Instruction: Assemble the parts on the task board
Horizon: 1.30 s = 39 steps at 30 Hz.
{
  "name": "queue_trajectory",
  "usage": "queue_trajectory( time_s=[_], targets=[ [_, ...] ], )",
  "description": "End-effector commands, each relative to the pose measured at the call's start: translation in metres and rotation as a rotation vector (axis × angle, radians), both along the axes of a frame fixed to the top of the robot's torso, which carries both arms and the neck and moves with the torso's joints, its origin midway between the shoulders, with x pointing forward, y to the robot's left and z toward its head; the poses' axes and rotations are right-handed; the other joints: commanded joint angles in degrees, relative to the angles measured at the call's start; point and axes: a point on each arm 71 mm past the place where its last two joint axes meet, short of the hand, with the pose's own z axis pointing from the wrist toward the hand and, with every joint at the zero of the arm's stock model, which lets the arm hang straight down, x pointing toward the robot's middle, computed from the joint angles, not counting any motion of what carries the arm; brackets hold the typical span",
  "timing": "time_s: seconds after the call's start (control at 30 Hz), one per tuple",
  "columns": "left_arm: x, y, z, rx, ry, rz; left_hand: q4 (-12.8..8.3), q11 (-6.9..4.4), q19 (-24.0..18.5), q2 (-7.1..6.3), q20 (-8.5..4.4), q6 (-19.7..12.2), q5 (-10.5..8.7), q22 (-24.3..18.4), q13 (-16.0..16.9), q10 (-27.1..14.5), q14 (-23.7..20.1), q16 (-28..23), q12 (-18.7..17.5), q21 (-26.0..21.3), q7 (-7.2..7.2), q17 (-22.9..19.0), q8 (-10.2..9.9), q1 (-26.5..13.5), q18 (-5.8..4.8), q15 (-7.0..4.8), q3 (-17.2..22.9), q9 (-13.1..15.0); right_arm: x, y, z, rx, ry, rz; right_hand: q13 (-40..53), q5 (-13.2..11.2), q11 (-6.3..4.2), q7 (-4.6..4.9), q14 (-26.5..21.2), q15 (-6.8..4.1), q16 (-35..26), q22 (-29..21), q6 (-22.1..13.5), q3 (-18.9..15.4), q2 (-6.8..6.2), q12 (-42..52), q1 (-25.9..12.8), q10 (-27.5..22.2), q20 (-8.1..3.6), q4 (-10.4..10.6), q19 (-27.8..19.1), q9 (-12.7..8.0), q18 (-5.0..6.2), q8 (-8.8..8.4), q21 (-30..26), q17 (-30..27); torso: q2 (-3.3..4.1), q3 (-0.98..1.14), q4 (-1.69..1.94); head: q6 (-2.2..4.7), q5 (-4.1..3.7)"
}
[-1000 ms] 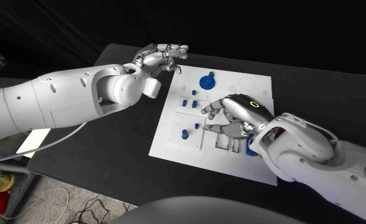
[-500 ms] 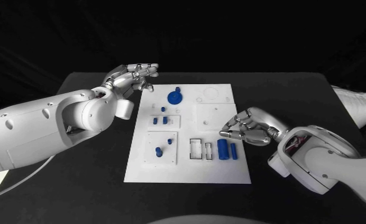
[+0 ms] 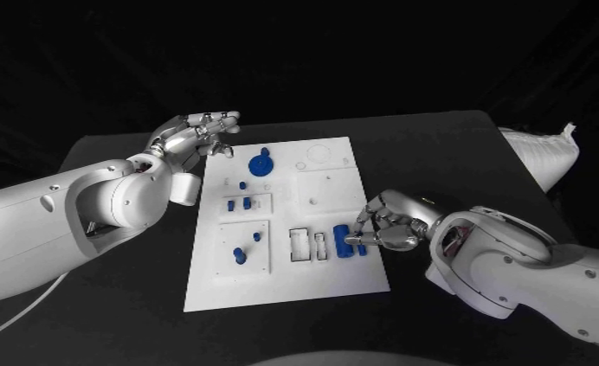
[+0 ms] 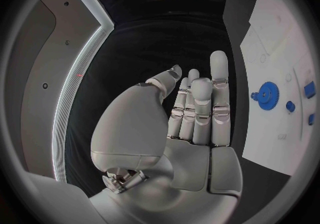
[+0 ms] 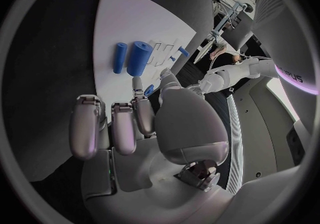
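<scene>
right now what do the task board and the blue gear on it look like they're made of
Task board: looks like rigid white plastic or painted sheet, matte, flat with cut-out recesses; the exact material is unclear.
Blue gear: probably moulded or printed plastic, going by its uniform saturated blue and dull sheen with toothed rim, seen closer in the left wrist view.

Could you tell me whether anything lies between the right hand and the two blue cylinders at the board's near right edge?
Nothing visible does: the right hand hovers right over the blue cylinders, with its thumb and fingertips overlapping them in view.
</scene>
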Motion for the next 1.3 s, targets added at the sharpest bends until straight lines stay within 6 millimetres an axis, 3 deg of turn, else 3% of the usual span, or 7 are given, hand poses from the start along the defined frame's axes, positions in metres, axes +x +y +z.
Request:
queue_trajectory(
  time_s=[0.03,0.2,0.43,1.3],
  targets=[
    [-0.001,-0.002,0.000,-0.013,-0.003,-0.019,-0.34,-0.04,0.31,0.30,0.22,-0.43,-0.17,-0.07,0.06,-0.32,-0.20,-0.17,0.27,-0.35,0.11,0.08,-0.34,-0.10,0.99,0.08,-0.03,-0.05,0.001,0.001,0.001,-0.107,-0.072,-0.004,0.17,0.08,-0.18,0.08,4.37,-0.29,0.27,0.20,-0.54,-0.38,-0.08,-0.04,-0.11,-0.28,0.01,0.07,0.32,0.19,-0.51,0.34,0.42,5.30,-0.01,-0.05,0.18,-0.73,0.37],
    [-0.001,0.000,0.000,-0.011,-0.003,-0.014,-0.34,-0.04,0.31,0.30,0.22,-0.43,-0.17,-0.07,0.06,-0.32,-0.20,-0.17,0.27,-0.35,0.11,0.08,-0.34,-0.10,0.99,0.08,-0.03,-0.05,0.001,0.007,0.003,-0.125,-0.110,0.006,0.63,0.43,-0.17,0.08,4.43,-0.28,0.52,0.66,-0.77,-0.78,-0.10,0.23,0.15,-0.09,0.03,0.27,0.45,0.55,-0.59,0.68,0.69,5.68,0.03,-0.14,0.38,-1.36,0.43],
    [-0.002,0.001,0.000,-0.011,-0.003,-0.013,-0.34,-0.04,0.31,0.30,0.22,-0.43,-0.17,-0.07,0.06,-0.32,-0.20,-0.17,0.27,-0.35,0.11,0.08,-0.34,-0.10,0.99,0.08,-0.03,-0.05,0.002,0.013,0.001,-0.153,-0.113,0.020,0.82,0.92,-0.19,0.04,4.44,-0.28,0.63,0.90,-0.97,-1.12,0.15,0.22,0.39,-0.08,0.04,0.59,0.49,0.98,-0.63,1.10,0.83,5.84,0.07,-0.19,0.21,-1.78,0.73],
    [-0.004,0.003,0.001,-0.011,-0.003,-0.013,-0.34,-0.04,0.31,0.30,0.22,-0.43,-0.17,-0.07,0.06,-0.32,-0.20,-0.17,0.27,-0.35,0.11,0.08,-0.34,-0.10,0.99,0.08,-0.03,-0.05,0.006,0.027,-0.015,-0.278,-0.078,0.042,1.02,1.70,-0.23,-0.03,4.36,-0.29,0.60,0.99,-1.47,-2.26,0.82,-0.11,0.17,-0.23,0.06,2.10,0.40,2.09,-0.63,2.19,0.87,5.76,0.18,-0.23,0.10,-2.63,1.27]
  ],
)
